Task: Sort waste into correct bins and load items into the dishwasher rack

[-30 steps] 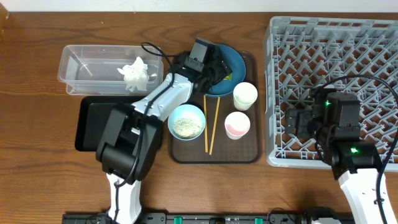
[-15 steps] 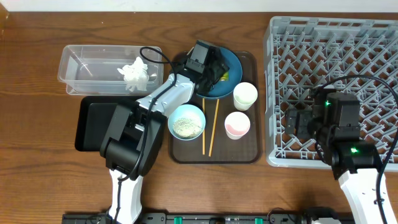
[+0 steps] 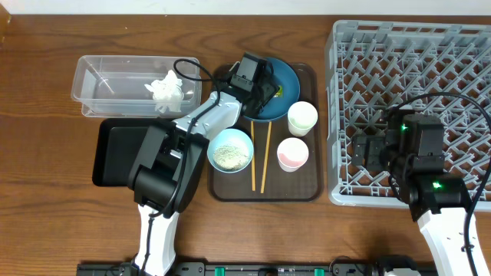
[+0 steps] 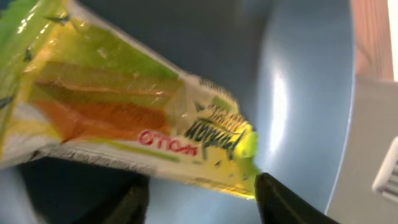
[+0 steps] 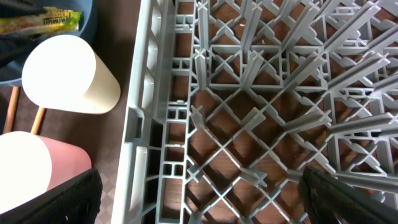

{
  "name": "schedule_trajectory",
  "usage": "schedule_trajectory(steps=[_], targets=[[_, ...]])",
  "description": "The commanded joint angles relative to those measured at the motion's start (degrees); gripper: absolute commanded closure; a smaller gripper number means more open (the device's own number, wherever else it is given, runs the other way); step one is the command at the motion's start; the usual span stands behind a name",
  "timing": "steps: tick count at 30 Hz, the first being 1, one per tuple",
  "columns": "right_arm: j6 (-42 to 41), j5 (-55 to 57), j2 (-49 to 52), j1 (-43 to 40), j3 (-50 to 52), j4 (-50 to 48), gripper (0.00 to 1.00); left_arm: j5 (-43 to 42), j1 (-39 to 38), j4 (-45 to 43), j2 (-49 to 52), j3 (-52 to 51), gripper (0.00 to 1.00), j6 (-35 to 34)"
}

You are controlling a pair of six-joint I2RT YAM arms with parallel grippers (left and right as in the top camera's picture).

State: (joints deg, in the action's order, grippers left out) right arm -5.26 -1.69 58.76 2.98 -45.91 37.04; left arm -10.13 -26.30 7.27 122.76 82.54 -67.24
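The yellow-green wrapper [image 3: 275, 93] lies on the dark blue plate [image 3: 290, 73]. My left gripper [image 3: 265, 90] hovers right over it. In the left wrist view the wrapper [image 4: 137, 118] fills the frame above the open fingers [image 4: 199, 199], its corner at the right fingertip, with the plate [image 4: 298, 93] beneath. My right gripper [image 3: 368, 149] is open and empty over the left part of the grey dishwasher rack [image 3: 414, 46], also in the right wrist view [image 5: 199, 193]. The white cup [image 3: 302, 117], pinkish cup [image 3: 292, 153], light blue bowl [image 3: 230, 149] with rice and the chopsticks [image 3: 259, 157] sit on the brown tray [image 3: 307, 188].
The clear container [image 3: 107, 77] at the back left holds crumpled white tissue [image 3: 166, 88]. The black tray [image 3: 115, 153] lies in front of it, partly under my left arm. The rack's edge [image 5: 149, 124] stands next to the white cup [image 5: 68, 74] and pinkish cup [image 5: 37, 168].
My left wrist has shifted slightly over the plate, staying at the wrapper. The right arm has not moved.
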Motion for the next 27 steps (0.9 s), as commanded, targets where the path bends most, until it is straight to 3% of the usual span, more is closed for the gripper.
schedule_trajectory(steps=[1, 8, 19, 20, 22, 27], targets=[[-0.48, -0.28, -0.09, 0.42, -1.20, 0.02, 0.01, 0.74, 0.24, -0.48, 1.55, 0.72, 0.53, 0.28], [-0.48, -0.28, -0.09, 0.42, -1.20, 0.02, 0.01, 0.74, 0.24, -0.50, 1.55, 0.72, 0.75, 0.55], [-0.46, -0.26, -0.09, 0.42, -1.20, 0.04, 0.01, 1.64, 1.05, -0.57, 1.55, 0.72, 0.78, 0.46], [-0.46, -0.26, -0.09, 0.42, -1.20, 0.04, 0.01, 2.27, 1.20, -0.57, 1.55, 0.72, 0.78, 0.46], [-0.46, -0.26, -0.09, 0.42, -1.20, 0.04, 0.01, 2.51, 1.60, -0.63, 1.55, 0.72, 0.67, -0.09], [-0.46, -0.26, -0.09, 0.42, -1.20, 0.02, 0.01, 2.47, 1.86, -2.40, 1.55, 0.72, 0.67, -1.25]])
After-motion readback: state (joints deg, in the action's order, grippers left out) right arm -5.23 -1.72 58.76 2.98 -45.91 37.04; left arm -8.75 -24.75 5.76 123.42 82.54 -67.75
